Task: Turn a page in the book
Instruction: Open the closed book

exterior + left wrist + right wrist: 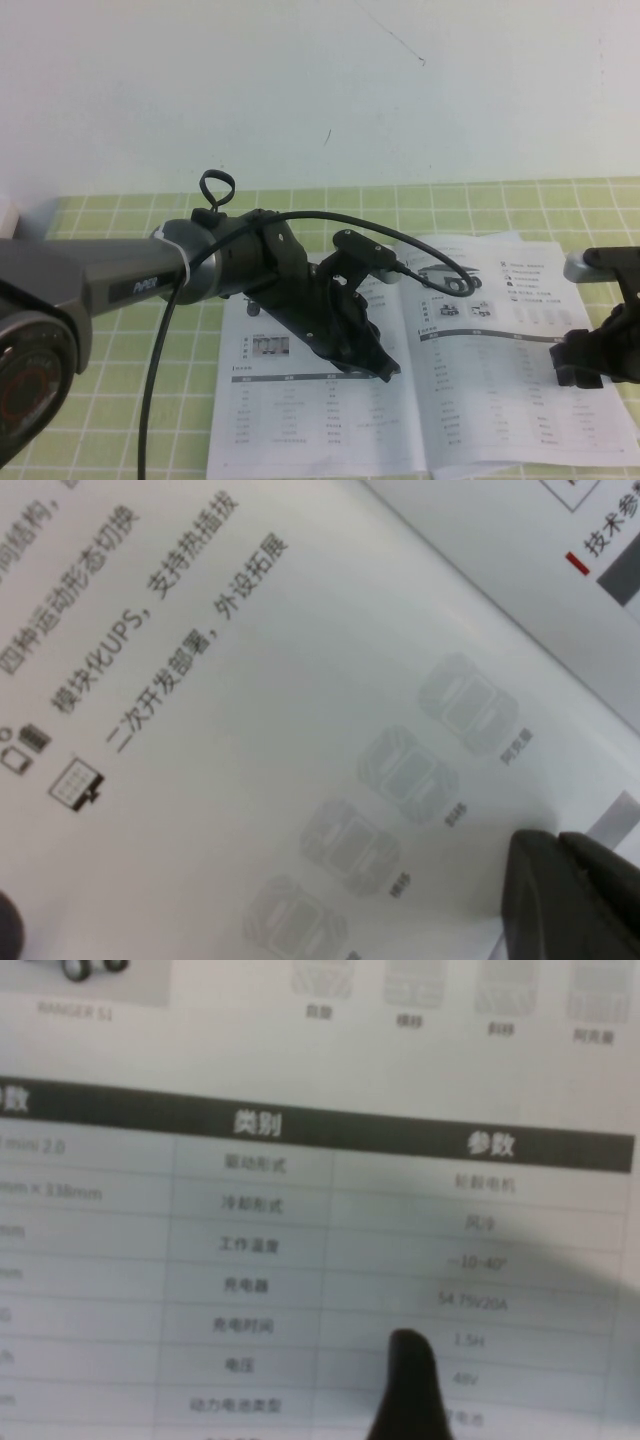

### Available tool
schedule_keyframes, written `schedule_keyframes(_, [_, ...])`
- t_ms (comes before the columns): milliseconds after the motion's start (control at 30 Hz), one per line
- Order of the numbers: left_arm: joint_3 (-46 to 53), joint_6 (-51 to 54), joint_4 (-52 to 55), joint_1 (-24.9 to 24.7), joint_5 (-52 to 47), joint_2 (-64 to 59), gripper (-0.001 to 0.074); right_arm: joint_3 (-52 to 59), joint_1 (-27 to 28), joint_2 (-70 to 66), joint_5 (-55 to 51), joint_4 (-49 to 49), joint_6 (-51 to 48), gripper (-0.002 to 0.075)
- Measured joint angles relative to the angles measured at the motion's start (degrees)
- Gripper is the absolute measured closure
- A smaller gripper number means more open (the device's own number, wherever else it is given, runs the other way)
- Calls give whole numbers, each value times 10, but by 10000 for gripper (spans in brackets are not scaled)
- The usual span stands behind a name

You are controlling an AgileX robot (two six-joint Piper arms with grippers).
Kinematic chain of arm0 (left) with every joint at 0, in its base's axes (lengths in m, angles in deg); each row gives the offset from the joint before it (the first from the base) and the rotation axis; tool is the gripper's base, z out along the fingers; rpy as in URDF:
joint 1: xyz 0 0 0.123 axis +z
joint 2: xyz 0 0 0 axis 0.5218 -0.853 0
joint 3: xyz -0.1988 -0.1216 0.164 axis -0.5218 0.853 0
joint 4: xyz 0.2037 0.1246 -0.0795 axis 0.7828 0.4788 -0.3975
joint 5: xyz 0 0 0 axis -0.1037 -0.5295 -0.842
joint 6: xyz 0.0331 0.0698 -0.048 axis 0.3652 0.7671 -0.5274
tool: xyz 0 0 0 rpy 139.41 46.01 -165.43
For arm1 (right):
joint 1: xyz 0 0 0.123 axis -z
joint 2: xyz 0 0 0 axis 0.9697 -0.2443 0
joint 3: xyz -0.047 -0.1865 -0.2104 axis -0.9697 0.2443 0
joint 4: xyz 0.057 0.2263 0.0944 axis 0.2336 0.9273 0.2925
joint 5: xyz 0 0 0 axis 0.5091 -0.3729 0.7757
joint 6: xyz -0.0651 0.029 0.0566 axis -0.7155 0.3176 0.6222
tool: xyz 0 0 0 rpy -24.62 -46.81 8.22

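Book (440,400) lay open and flat; we judged the turn done or unstarted. Our left gripper (385,368) pressed it, fingers' state unclear; our right gripper (575,365) gaped empty.

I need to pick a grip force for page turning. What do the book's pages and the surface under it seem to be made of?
The book looks like thin white paper with a smooth, slightly glossy finish: it lies flat and shows soft sheen around the crisp print. The table cover looks like a matte green-and-white checked mat, possibly cloth or vinyl. The left gripper presses on the book and the right gripper hovers over the pages.
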Motion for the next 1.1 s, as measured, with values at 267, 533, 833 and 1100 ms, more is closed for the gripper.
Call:
schedule_keyframes(267, [0, -1, 5, 1, -2, 0, 739, -1, 0, 0, 3, 107, -95, 246])
schedule_keyframes(533, [0, -1, 5, 1, -3, 0, 739, -1, 0, -4, 2, 206, -187, 249])
schedule_keyframes(833, [0, -1, 5, 1, -3, 0, 739, -1, 0, -12, -1, 257, -233, 256])
schedule_keyframes(1100, [0, -1, 6, 1, -3, 0, 739, -4, 1, -28, -5, 364, -331, 293])
